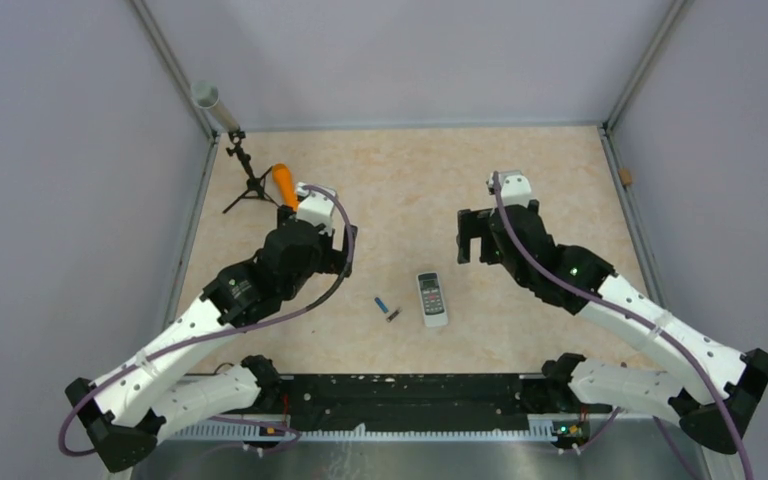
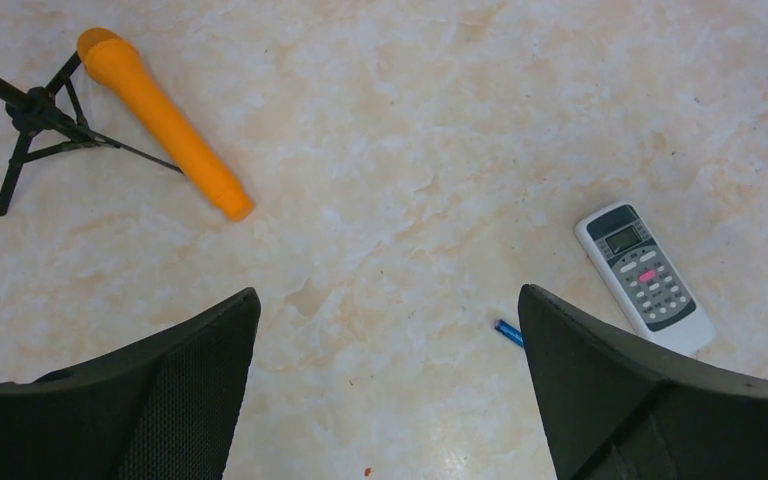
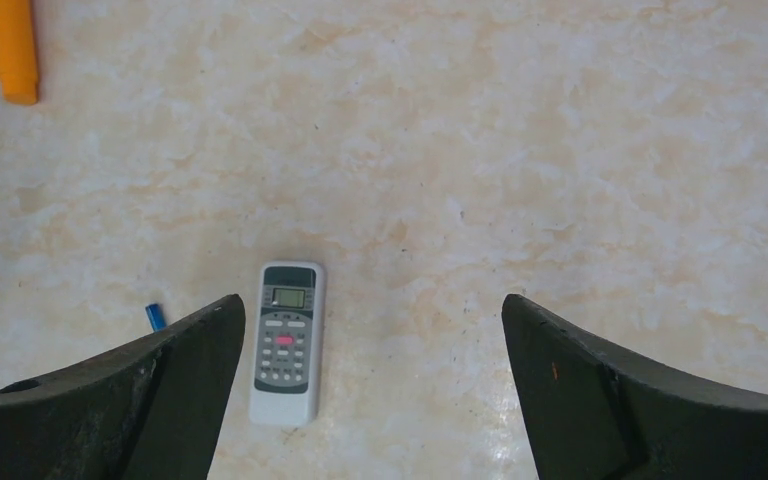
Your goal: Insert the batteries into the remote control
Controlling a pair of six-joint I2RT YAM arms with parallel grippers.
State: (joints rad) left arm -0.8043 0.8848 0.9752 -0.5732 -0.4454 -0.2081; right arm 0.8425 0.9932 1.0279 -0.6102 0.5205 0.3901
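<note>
The white remote control [image 1: 432, 298] lies face up, screen and buttons showing, on the table near the front middle. It also shows in the left wrist view [image 2: 645, 278] and the right wrist view [image 3: 285, 342]. The blue battery [image 1: 382, 303] lies just left of it, with the dark battery [image 1: 394, 316] beside that. The blue battery peeks out past a finger in both wrist views [image 2: 508, 332] [image 3: 155, 316]; the dark one is hidden there. My left gripper [image 2: 388, 295] is open and empty, hovering left of the batteries. My right gripper [image 3: 372, 298] is open and empty, above and right of the remote.
An orange cylinder [image 1: 285, 183] lies at the back left beside a small black tripod [image 1: 248, 180]. A grey tube [image 1: 215, 105] leans in the back left corner. Grey walls and metal rails enclose the table.
</note>
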